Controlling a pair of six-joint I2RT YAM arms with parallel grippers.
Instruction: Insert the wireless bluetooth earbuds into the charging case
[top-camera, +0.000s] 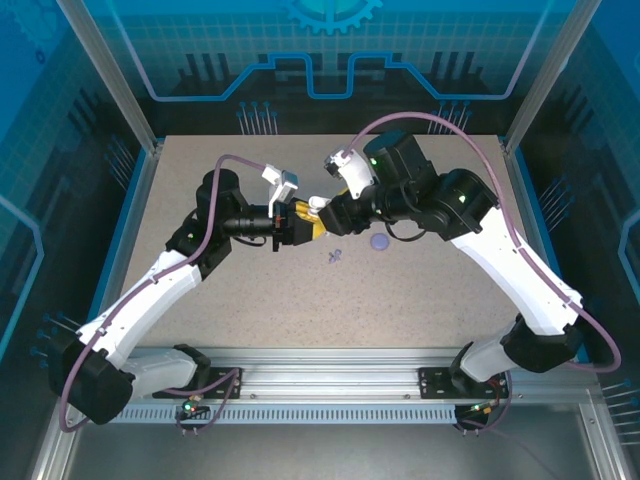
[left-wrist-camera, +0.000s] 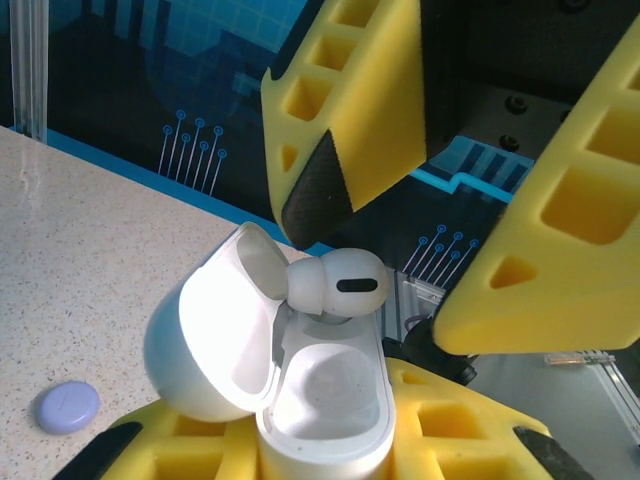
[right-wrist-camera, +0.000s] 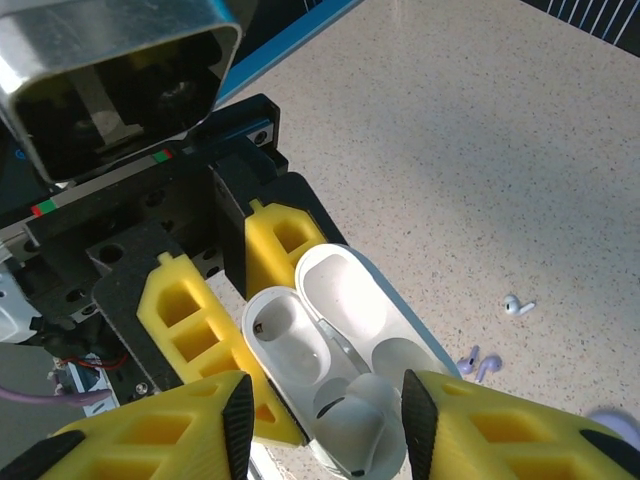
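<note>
The white charging case (left-wrist-camera: 322, 405) is clamped between my left gripper's (left-wrist-camera: 320, 455) yellow fingers, its lid (left-wrist-camera: 215, 340) hinged open. One white earbud (left-wrist-camera: 336, 284) rests in the case's far slot, its head sticking out; the near slot is empty. My right gripper (right-wrist-camera: 320, 425) hovers over the case (right-wrist-camera: 285, 335) with its jaws apart on either side of that earbud (right-wrist-camera: 355, 430), gaps showing. From above, both grippers meet mid-table over the case (top-camera: 317, 205). Loose earbud pieces lie on the table: a white one (right-wrist-camera: 515, 305) and pale-lavender ones (right-wrist-camera: 478, 365), also seen from above (top-camera: 334, 257).
A flat round purple disc (top-camera: 379, 241) lies on the speckled table right of the loose pieces, and shows at the left wrist view's lower left (left-wrist-camera: 67, 406). Blue enclosure walls and metal posts ring the table; a rail runs along the near edge.
</note>
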